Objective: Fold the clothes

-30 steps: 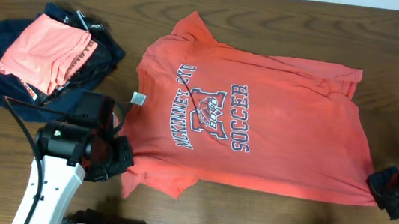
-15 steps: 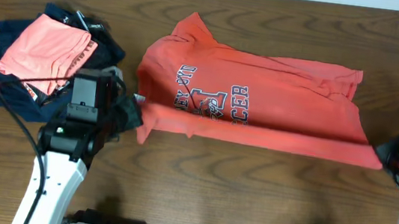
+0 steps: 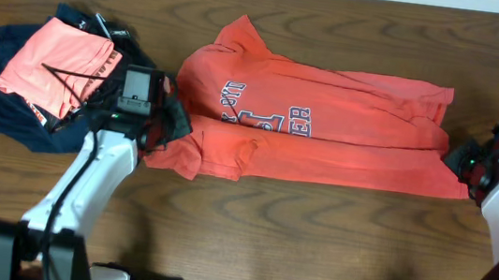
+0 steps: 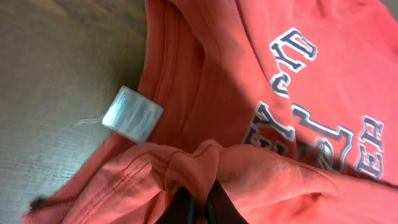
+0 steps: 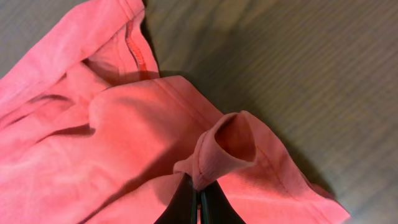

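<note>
1. The left gripper (image 4: pixel 196 200) is pinched tight on a bunched fold of the red-orange T-shirt (image 4: pixel 211 74). The cloth puckers up just ahead of its tips.
2. Just beyond that pinch and to its left, a small white tag (image 4: pixel 132 113) sticks out at the collar over the bare wooden table (image 4: pixel 56 68).
3. Ahead and to the right of these jaws runs the navy-and-white lettering (image 4: pixel 292 118). The doubled-over near edge of the shirt hides its lower part.
4. The right gripper (image 5: pixel 199 191) is clamped narrow on a curled hem corner, with dark table beyond and to its right.
5. Between the two grippers the shirt lies flat, its near half folded toward the far side.
6. Outside the left jaws, away from the shirt, a salmon-pink garment (image 3: pixel 51 59) sits on a navy garment (image 3: pixel 12 113). A black cable (image 3: pixel 68 82) crosses the pink one.
</note>
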Robot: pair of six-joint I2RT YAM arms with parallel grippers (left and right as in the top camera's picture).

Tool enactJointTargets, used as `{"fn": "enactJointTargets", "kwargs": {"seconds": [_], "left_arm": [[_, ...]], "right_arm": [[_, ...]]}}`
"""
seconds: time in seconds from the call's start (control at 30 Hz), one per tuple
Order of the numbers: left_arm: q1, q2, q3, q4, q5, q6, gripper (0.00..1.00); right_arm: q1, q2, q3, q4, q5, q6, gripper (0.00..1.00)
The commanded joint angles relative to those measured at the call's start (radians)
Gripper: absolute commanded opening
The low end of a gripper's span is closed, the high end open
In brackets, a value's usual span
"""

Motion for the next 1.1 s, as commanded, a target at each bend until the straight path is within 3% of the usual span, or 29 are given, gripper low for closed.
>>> {"fn": "enactJointTargets", "kwargs": {"seconds": [0.0, 0.17, 0.23, 0.27, 0.33, 0.37, 0.5, 0.63, 0.97, 1.07], "left_arm": [[0.008, 0.046, 0.003, 0.042, -0.029, 0.000, 0.06], [0.010, 0.062, 0.003, 0.066, -0.101, 0.000, 0.06], [0.010, 0.062, 0.003, 0.066, -0.118, -0.001, 0.06], [0.010, 0.062, 0.003, 0.066, -0.119, -0.001, 0.15], [0.010, 0.062, 0.003, 0.061, -0.113, -0.001, 0.57], [0.010, 0.060, 0.003, 0.053, -0.106, 0.000, 0.63], [0.011, 0.033, 0.003, -0.005, -0.100, 0.008, 0.67], [0.010, 0.024, 0.003, -0.075, -0.100, 0.008, 0.68], [0.009, 0.119, -0.019, -0.096, -0.104, 0.027, 0.67], [0.009, 0.159, -0.021, -0.096, -0.103, 0.027, 0.67]], "right_arm": [[0.024, 0.045, 0.004, 0.037, -0.002, -0.019, 0.02], [0.033, 0.088, 0.004, 0.102, -0.002, -0.019, 0.06], [0.033, 0.094, 0.004, 0.107, -0.002, -0.019, 0.13], [0.033, 0.095, 0.004, 0.102, -0.001, -0.023, 0.26], [0.030, 0.092, 0.004, 0.084, 0.001, -0.058, 0.53], [0.025, 0.088, 0.004, 0.063, 0.019, -0.064, 0.58], [-0.006, 0.059, 0.004, -0.040, 0.102, -0.037, 0.58], [-0.025, 0.063, 0.003, -0.101, 0.101, -0.060, 0.47], [-0.025, 0.156, -0.019, -0.104, 0.147, -0.079, 0.47], [-0.025, 0.197, -0.022, -0.111, 0.171, -0.079, 0.42]]}}
